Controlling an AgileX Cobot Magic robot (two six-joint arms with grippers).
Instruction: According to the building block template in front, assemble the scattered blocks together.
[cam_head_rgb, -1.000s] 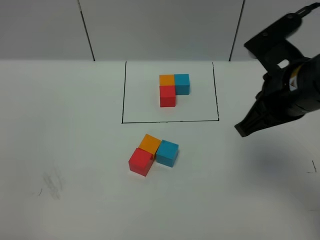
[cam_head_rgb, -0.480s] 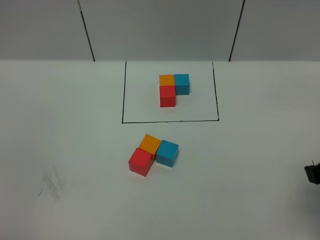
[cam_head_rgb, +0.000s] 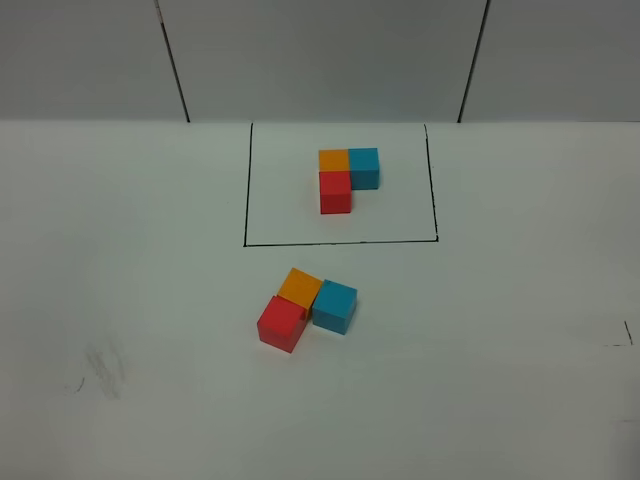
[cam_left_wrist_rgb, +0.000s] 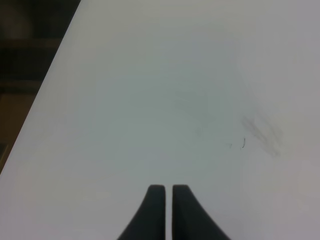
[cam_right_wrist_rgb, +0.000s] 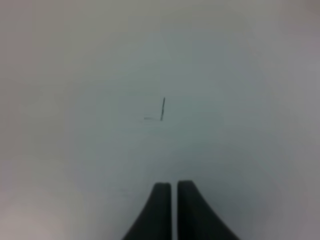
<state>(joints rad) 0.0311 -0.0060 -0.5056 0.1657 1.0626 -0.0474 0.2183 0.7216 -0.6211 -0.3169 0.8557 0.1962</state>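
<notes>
Grippers first: the left gripper (cam_left_wrist_rgb: 168, 192) shows at the bottom centre of its wrist view with its fingers drawn together to a hairline slit and nothing between them, over bare white table (cam_left_wrist_rgb: 150, 100) beside a faint smudge (cam_left_wrist_rgb: 260, 132) at middle right. The right gripper (cam_right_wrist_rgb: 170, 189) looks the same at the bottom centre of its own view, fingers together and empty, facing a small pen mark (cam_right_wrist_rgb: 161, 109) near the frame's centre. What has changed is in the high view: a second ago the right arm filled the upper right, half a second ago only a dark tip showed at the right edge, and now neither arm appears there at all. The blocks have not shifted meanwhile. The red block (cam_head_rgb: 281, 323), orange block (cam_head_rgb: 300, 287) and blue block (cam_head_rgb: 335, 306) sit touching in an L just below centre, turned at an angle to the frame lines. The template (cam_head_rgb: 348, 178) stands square inside its black rectangle (cam_head_rgb: 340, 241) at upper centre. Orange at the corner, blue and red on its arms: the layout matches, so with both arms pulled back the assembly looks finished apart from its skewed heading.
</notes>
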